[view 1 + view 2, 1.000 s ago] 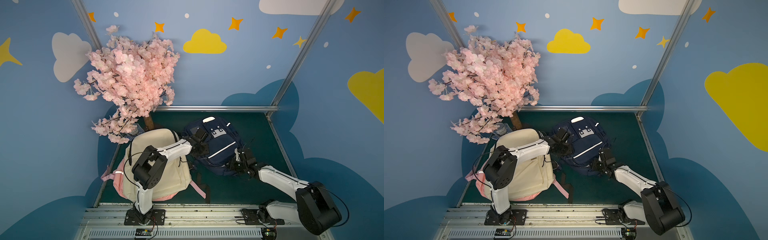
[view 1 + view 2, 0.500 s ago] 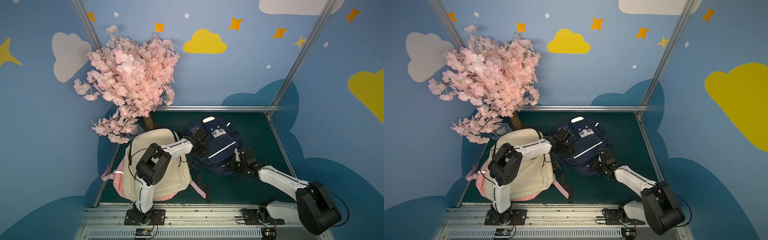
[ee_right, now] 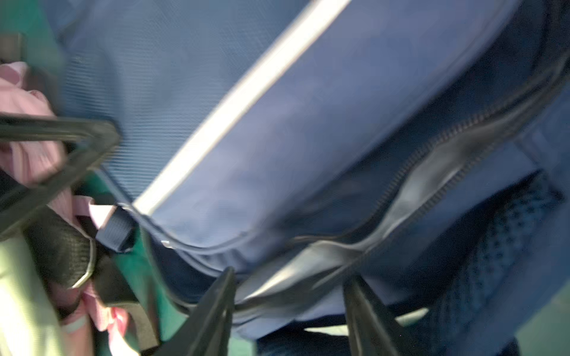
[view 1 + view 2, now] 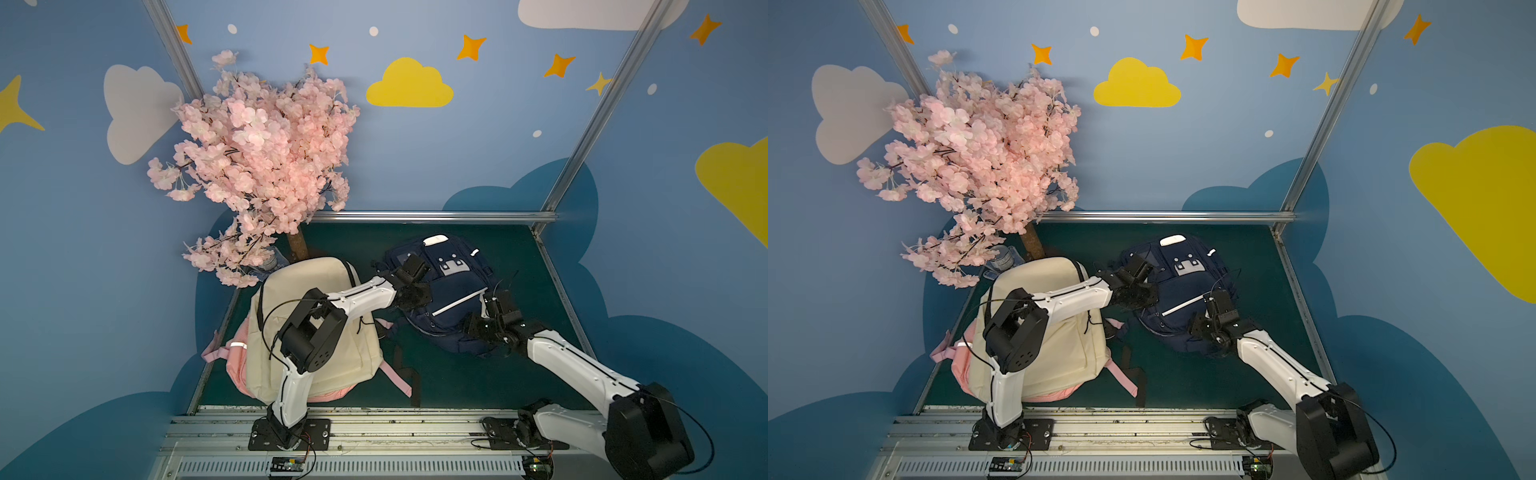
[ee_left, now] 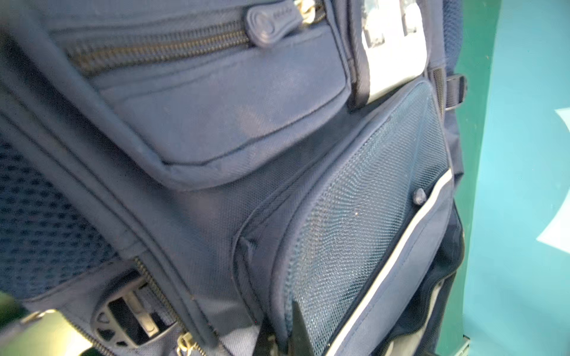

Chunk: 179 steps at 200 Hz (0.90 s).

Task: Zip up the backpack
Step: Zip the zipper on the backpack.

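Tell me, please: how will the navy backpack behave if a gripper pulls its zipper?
Probably floppy: the navy backpack lies slumped and its fabric gapes along the open zipper, so it may bunch rather than resist. It likely slides on the green mat unless pinned. It sags flat, so it seems light.

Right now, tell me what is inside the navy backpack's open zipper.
Pale grey lining shows through the open zipper of the navy backpack; whatever lies deeper is hidden by fabric and blur.

Right wrist view blurs the navy backpack [image 3: 308, 138] and its zipper [image 3: 431, 172]
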### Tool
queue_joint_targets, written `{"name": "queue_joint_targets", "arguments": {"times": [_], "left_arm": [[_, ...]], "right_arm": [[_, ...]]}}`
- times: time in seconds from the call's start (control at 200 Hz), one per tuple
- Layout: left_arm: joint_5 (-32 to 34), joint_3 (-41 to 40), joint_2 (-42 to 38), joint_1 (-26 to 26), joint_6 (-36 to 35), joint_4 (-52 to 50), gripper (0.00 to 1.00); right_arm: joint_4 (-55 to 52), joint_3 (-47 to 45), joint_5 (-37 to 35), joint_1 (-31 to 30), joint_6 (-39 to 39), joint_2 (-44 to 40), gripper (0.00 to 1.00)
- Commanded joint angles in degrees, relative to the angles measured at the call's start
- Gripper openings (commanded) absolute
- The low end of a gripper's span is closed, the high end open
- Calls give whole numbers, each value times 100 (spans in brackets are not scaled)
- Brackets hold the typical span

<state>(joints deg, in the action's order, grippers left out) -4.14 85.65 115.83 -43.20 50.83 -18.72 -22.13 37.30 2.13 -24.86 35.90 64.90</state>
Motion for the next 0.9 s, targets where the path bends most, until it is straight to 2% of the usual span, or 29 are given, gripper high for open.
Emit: {"name": "queue_joint_targets", "arguments": {"times": [0.0,0.055,0.155,0.325,0.44,0.626,0.891], "left_arm": [[80,161,-162,-55,159,158,2],[105,205,-149,-56,180,148,2],[197,242,-164,-60,174,135,3],[73,269,-171,-66,160,263,3],[-24,258,-211,-63,190,352,2],[-165,201,-281,-69,223,418,3],[-229,136,-350,-91,282,463,3]], "right_arm": [[-648,357,-290,-22,-114,-442,69],[-756,382,-319,-60,42,-637,73],[-939,401,-291,-146,331,-908,73],[75,-14,417,-642,1082,-1041,61],[1139,-308,608,-1063,1434,-606,53],[2672,-573,745,-1248,1509,153,42],[3520,-548,445,-1394,1344,1001,33]]}}
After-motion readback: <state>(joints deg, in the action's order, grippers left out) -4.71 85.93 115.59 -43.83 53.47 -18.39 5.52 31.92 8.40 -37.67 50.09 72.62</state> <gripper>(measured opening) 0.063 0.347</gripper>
